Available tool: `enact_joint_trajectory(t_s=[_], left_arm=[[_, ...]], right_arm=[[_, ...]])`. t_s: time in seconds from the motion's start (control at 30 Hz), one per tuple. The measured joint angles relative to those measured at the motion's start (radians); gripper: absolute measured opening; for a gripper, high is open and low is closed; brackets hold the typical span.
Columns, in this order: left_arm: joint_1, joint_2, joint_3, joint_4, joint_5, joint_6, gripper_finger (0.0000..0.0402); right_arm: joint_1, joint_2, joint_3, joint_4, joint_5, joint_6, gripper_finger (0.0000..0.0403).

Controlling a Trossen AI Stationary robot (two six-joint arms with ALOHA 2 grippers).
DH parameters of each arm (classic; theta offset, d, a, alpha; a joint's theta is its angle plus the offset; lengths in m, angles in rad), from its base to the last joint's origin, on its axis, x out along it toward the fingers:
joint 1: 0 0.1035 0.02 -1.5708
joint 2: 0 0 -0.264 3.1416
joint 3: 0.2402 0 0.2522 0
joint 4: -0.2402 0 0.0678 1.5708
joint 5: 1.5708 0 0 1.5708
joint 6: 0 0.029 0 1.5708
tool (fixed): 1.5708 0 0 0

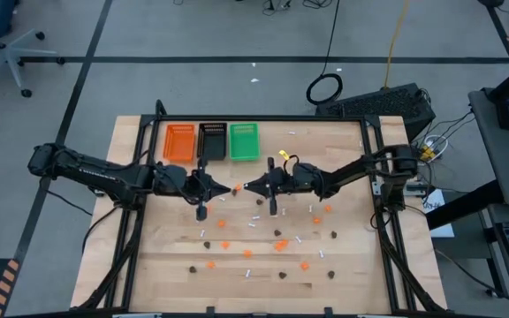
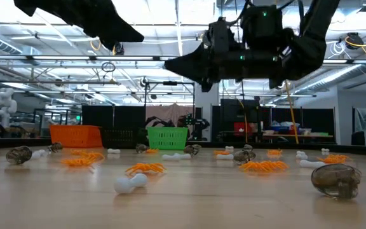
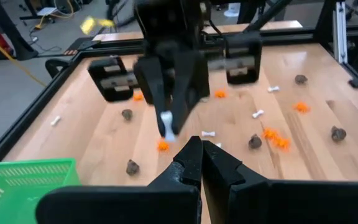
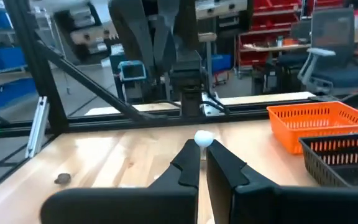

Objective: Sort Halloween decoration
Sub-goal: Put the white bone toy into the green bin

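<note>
Right fingers (image 3: 168,118) apparently pinching a white stick (image 3: 167,122), left fingers (image 3: 199,163) closed empty, both mid-table.

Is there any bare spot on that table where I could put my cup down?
Yes: the table is bare wood along its left edge, beside the orange tray, and at the far right corner past the green tray. The middle and near half are crowded with orange blobs, dark brown blobs and white sticks, with both arms above.
</note>
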Motion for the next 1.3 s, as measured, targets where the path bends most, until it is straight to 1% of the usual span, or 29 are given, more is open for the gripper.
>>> enact_joint_trajectory(t_s=[0.07,0.17,0.23,0.3,0.47,0.63,0.7,0.87,0.93,1.07,1.3], left_arm=[[-0.011,0.000,-0.015,0.008,-0.002,0.003,0.0011],[-0.021,0.000,-0.051,0.053,-0.002,0.007,0.0011],[-0.024,0.000,-0.077,0.088,-0.003,0.008,0.0011],[-0.024,0.000,-0.090,0.096,-0.005,0.006,0.0011],[-0.024,0.000,-0.116,0.106,-0.042,0.007,0.0011],[-0.024,0.000,-0.117,0.121,-0.046,0.009,0.0011],[-0.024,0.000,-0.117,0.120,-0.046,0.007,0.0011],[-0.024,0.000,-0.118,0.118,-0.046,0.006,0.0011],[-0.024,0.000,-0.118,0.118,-0.046,0.006,0.0011],[-0.024,0.000,-0.118,0.118,-0.046,0.005,0.0011],[-0.026,0.000,-0.118,0.115,-0.045,0.004,0.0011]], right_arm=[[-0.001,-0.062,0.013,-0.143,0.023,-0.005,0.0000],[-0.012,-0.149,0.047,-0.395,0.099,-0.033,0.0000],[-0.025,-0.199,0.086,-0.549,0.143,-0.041,0.0000],[-0.048,-0.235,0.142,-0.692,0.161,-0.043,0.0000],[-0.111,-0.249,0.324,-1.014,0.161,-0.059,0.0000],[-0.178,-0.215,0.493,-1.216,0.157,-0.164,0.0000],[-0.207,-0.196,0.548,-1.263,0.157,-0.177,0.0000],[-0.266,-0.141,0.637,-1.278,0.157,-0.191,0.0000],[-0.285,-0.107,0.653,-1.280,0.152,-0.204,0.0000],[-0.324,-0.019,0.683,-1.281,0.084,-0.196,0.0000],[-0.374,0.124,0.723,-1.280,0.081,-0.180,0.0000]])
